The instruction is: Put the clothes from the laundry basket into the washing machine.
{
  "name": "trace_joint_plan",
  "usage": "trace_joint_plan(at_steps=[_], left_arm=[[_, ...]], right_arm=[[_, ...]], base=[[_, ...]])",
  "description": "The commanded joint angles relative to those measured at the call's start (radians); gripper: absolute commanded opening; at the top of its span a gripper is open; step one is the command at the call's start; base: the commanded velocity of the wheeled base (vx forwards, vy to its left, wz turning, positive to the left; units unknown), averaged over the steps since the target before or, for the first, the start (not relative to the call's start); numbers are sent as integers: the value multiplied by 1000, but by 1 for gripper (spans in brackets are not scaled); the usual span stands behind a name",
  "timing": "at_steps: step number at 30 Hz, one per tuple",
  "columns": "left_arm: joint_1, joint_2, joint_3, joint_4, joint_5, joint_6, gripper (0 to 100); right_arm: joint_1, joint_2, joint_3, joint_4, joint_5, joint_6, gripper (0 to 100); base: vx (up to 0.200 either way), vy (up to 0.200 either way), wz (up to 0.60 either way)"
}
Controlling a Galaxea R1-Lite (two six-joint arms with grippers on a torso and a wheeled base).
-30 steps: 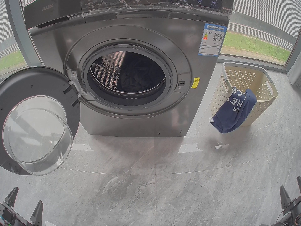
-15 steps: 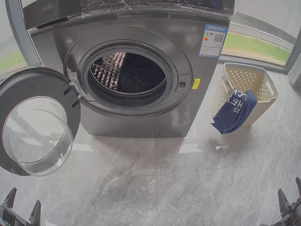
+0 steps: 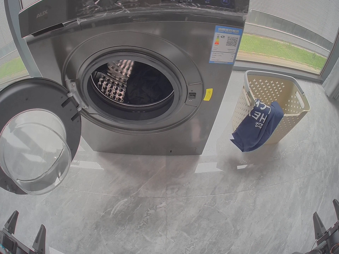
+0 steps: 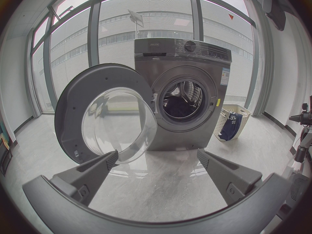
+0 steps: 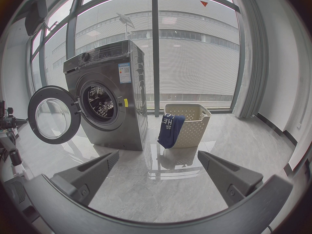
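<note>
Navy printed T-shirt (image 3: 257, 127) hangs over the cream perforated plastic basket (image 3: 279, 89) rim, right of frame.
Left gripper (image 3: 27, 222) and right gripper (image 3: 325, 210), bottom corners, spread and empty; a shallow pinch could drop it short of the grey washing machine (image 3: 141, 36), upper left.

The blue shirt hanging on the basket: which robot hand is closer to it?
Right. The right gripper is low on the blue shirt's side; the left gripper is far across, below the open washer door.
</note>
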Motion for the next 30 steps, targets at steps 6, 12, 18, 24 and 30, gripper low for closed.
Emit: trace_joint_plan(at_steps=[6,12,18,24,30], left_arm=[[0,-8,16,0,0,-3,100],[0,-6,15,1,0,-6,100],[0,-8,15,0,0,-29,100],[0,-8,15,0,0,-32,100],[0,-6,15,0,0,-32,100]], right_arm=[[0,-4,16,-1,1,0,100],[0,-4,16,-1,1,0,100],[0,-4,16,-1,1,0,100],[0,-3,16,-1,1,0,100],[0,-4,16,-1,1,0,100]], base=[[0,-200,0],[0,-200,0],[0,-200,0],[0,-133,0],[67,0,0]])
